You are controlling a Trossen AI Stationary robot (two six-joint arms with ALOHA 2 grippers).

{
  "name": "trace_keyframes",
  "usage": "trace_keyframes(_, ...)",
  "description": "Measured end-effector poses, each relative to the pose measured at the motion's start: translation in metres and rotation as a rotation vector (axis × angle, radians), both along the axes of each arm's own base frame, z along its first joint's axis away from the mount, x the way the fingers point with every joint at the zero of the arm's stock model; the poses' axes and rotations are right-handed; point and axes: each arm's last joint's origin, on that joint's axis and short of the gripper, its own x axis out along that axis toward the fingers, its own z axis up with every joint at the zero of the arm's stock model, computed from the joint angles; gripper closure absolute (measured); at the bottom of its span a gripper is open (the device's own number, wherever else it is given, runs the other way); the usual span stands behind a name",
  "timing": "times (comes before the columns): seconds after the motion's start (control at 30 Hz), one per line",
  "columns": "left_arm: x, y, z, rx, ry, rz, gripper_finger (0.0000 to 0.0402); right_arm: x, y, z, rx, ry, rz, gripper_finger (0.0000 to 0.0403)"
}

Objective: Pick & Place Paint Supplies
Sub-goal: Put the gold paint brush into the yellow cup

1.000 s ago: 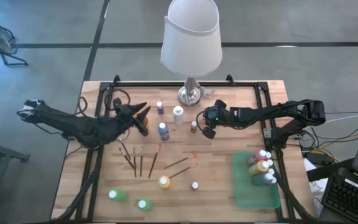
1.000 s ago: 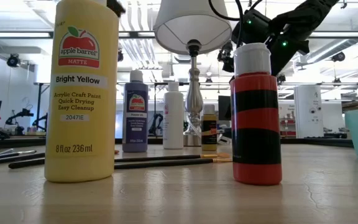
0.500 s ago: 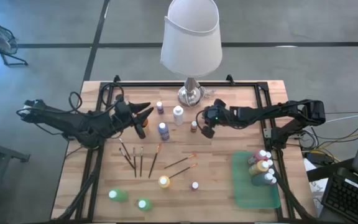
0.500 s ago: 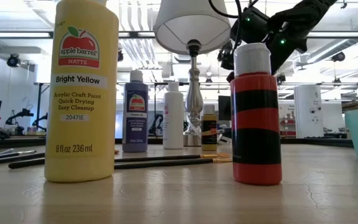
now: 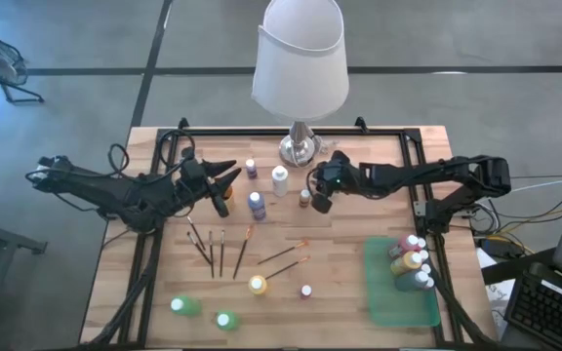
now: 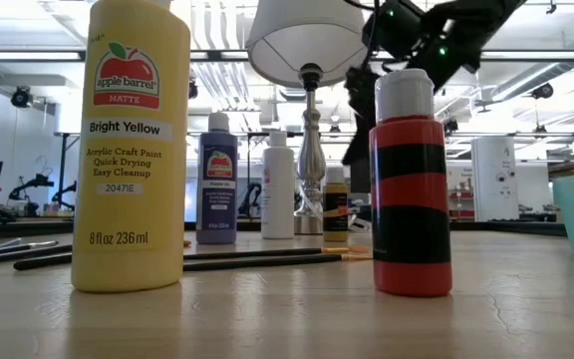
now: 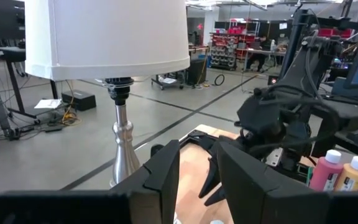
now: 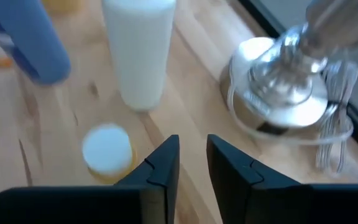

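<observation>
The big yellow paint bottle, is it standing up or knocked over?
Standing up. The yellow paint bottle sits on its base on the table, label reading straight across.

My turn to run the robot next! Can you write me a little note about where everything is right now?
Right gripper: empty, jaws a little apart, just above the small yellow bottle by the lamp.
Left gripper: empty, raised near the purple bottle.
Done: a few bottles stand in the green tray.
Left: white bottle, blue bottle, brushes, more bottles along the table's front.
</observation>
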Motion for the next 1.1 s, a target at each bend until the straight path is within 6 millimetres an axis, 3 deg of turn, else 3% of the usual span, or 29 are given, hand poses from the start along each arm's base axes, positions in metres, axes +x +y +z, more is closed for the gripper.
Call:
trace_keyframes(0.8, 0.000, 0.000, -0.002, 0.040, 0.031, 0.000, 0.0287, 0.030, -0.005, 0.087, -0.140, -0.171, 0.069, 0.0251)
trace_keyframes(1.1, 0.000, 0.000, -0.004, 0.046, 0.051, 0.000, 0.0287, 0.027, 0.002, 0.117, 0.017, -0.107, 0.130, 0.0237)
